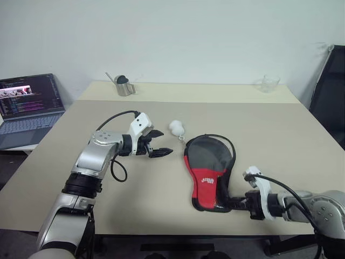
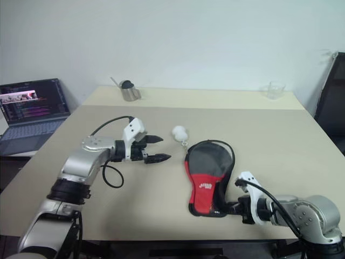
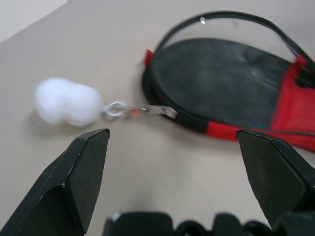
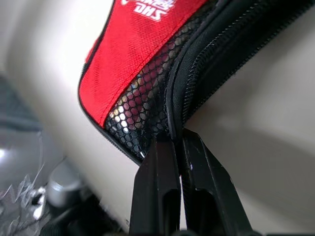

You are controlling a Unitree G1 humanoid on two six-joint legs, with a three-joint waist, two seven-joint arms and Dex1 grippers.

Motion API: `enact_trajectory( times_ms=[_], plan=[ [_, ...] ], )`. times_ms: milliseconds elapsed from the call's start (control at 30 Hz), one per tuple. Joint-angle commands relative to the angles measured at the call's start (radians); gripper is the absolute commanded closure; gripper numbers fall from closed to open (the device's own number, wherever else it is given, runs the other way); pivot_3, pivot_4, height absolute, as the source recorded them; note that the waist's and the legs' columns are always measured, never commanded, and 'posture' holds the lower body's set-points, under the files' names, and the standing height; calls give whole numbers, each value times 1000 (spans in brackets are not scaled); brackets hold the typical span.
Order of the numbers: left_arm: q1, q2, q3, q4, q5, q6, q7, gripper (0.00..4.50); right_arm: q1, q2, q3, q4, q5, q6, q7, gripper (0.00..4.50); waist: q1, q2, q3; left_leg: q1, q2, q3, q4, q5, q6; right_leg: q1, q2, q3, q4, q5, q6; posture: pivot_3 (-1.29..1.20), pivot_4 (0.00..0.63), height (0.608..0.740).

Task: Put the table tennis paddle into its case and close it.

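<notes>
**Case pinned at its narrow end, zipper pull waiting at the round end**

Take the case as the landmark. It lies flat near the front edge of the table, its long axis running away from the robot: narrow handle end toward the robot, round end toward the far side. Through the clear window a dark round face shows, so the table tennis paddle looks to be already inside, though I cannot see its handle.

The right gripper sits at the case's narrow near corner, fingers pressed together on the black zippered rim there, beside the mesh and the red panel.

The left gripper hovers to the left of the case's round end, fingers wide apart and empty, pointing toward it. Between that gripper and the case lies the white pom-pom, linked by a small ring to the zipper pull, which rests at the case's rim. The rim at the round end appears to gape.

My reading: the left arm is by far the nearer to the pull, and closing means drawing it along the rim while the right holds the case down.
</notes>
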Motion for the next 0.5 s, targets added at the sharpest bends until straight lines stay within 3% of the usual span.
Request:
enact_trajectory(
  times_ms=[33,267,500],
  plan=[
    [-31,-3,0,-3,6,-23,-13,0,27,-31,-8,-57,109,21,-3,4484,0,0,0,0,0,0,0,0,0,0,0,0,0,0,0,0,150,740],
    [-43,-10,-2,15,14,-32,-21,0,28,-83,-18,-59,200,21,-23,4484,0,0,0,0,0,0,1,0,0,0,0,0,0,0,0,0,150,740],
    [-43,-14,0,17,19,-33,-19,0,-15,-63,-1,-24,205,21,-60,4484,-1,0,0,0,0,0,1,0,0,0,0,0,0,0,0,0,150,740]
  ],
)
